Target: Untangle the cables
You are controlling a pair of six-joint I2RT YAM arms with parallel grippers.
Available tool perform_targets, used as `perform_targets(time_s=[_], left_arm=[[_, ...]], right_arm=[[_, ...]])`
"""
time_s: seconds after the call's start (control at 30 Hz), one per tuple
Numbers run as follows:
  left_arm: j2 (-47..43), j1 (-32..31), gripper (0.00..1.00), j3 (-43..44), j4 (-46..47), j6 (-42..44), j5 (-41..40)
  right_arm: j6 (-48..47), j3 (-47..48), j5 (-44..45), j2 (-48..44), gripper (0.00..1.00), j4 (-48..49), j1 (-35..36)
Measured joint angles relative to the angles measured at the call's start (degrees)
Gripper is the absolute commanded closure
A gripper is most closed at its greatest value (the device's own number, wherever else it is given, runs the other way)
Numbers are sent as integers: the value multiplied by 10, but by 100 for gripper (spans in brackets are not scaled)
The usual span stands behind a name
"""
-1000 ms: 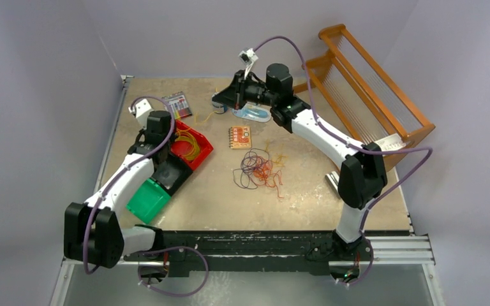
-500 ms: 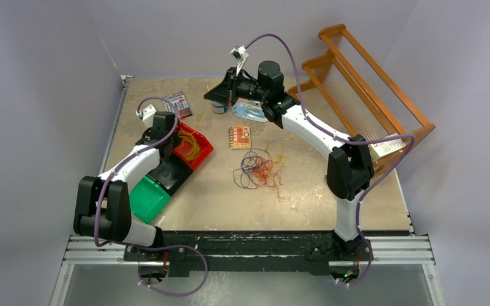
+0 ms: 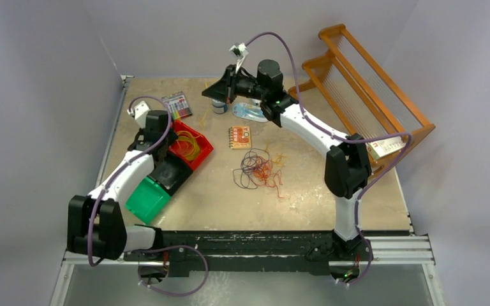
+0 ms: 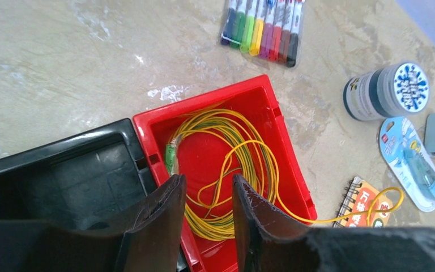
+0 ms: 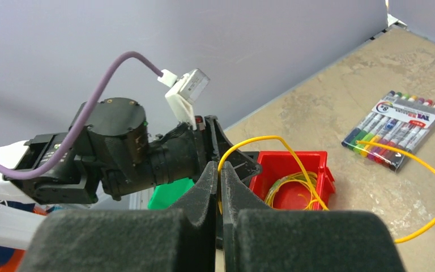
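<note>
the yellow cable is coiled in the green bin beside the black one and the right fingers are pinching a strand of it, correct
Not quite: the bin is wrong. The yellow cable is coiled in the red bin, as the left wrist view shows. The rest holds: that bin sits beside the black bin, and the right fingers pinch a strand of the cable.

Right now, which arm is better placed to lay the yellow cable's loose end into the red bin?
Right. The right gripper is shut on the yellow cable, which runs back to the coil in the red bin. The left gripper hovers over that bin, jaws apart, holding nothing.
</note>
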Motion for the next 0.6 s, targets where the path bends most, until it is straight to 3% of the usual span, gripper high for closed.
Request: perform_targets(time_s=[0.6], left_arm=[[-262,3,60,0,-100,78,-172]], right_arm=[[48,174,-17,122,100,8,47]])
